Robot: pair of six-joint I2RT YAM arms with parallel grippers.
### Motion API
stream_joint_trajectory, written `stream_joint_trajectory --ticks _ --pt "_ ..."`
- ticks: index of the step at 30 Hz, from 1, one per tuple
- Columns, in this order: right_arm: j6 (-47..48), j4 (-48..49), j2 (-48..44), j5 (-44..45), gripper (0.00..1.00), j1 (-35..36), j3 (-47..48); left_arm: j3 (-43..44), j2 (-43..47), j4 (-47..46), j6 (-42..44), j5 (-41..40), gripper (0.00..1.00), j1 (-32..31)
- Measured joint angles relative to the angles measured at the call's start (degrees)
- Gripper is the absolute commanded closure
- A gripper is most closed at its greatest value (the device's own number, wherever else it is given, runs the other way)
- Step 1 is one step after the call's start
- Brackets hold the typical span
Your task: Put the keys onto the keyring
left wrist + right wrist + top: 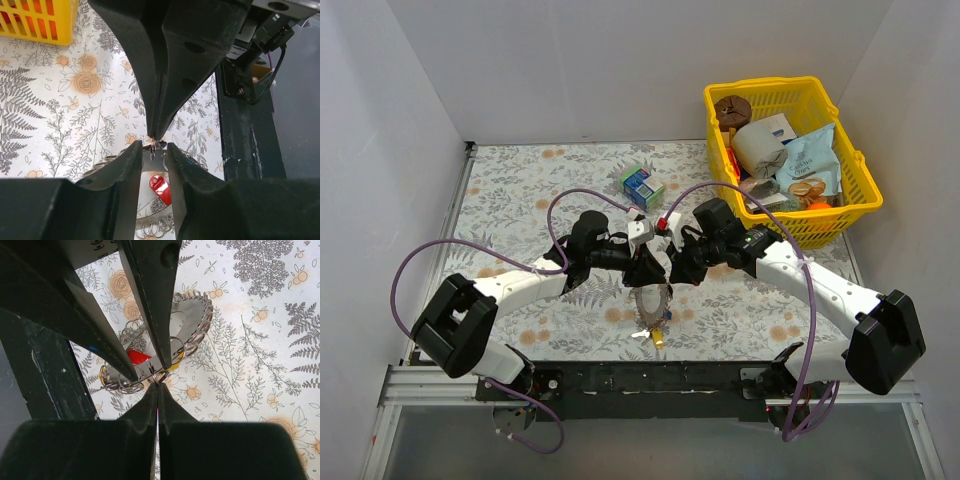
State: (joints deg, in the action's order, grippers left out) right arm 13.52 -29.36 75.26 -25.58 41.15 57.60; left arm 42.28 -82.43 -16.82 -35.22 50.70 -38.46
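- Grey metal, wide-banded and fringed with small wire loops, the keyring (194, 315) hangs from the right gripper above the middle of the floral table (520, 200), close to its near edge, between the two arms.
- The left gripper (152, 162) has its fingers part open at the ring's band, which shows behind the narrow gap between them.
- The right gripper (157, 390) has its fingers pressed together, tips at the ring's rim just opposite the left pair. They hold the ring there.
- A red-headed key (160, 189) shows inside the ring, just beyond the left fingers.
- A yellow-headed key (660, 338) lies at the ring's near side.
- A blue-green carton (642, 185) stands farther back, and a yellow basket (860, 205) fills the far right corner.
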Motion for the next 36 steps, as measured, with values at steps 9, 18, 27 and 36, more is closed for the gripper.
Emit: stream_joint_trajectory --ticks 9,18,27,36 --pt "-0.9 0.2 -0.4 0.0 0.99 0.0 0.0 0.3 -0.8 -1.7 -1.2 0.7 0.69 -0.1" --pt "-1.6 0.5 -0.8 0.5 0.99 -0.1 -0.1 0.9 -1.4 -1.9 -1.7 0.8 0.66 -0.2" --pt "-2.6 0.5 -1.2 1.6 0.99 -0.7 -0.2 2.7 -2.6 0.0 -1.4 0.4 0.89 -0.2" --pt "-3.1 1.0 -2.1 3.0 0.99 -0.8 -0.4 3.9 -4.5 1.2 -2.7 0.1 1.0 -0.2"
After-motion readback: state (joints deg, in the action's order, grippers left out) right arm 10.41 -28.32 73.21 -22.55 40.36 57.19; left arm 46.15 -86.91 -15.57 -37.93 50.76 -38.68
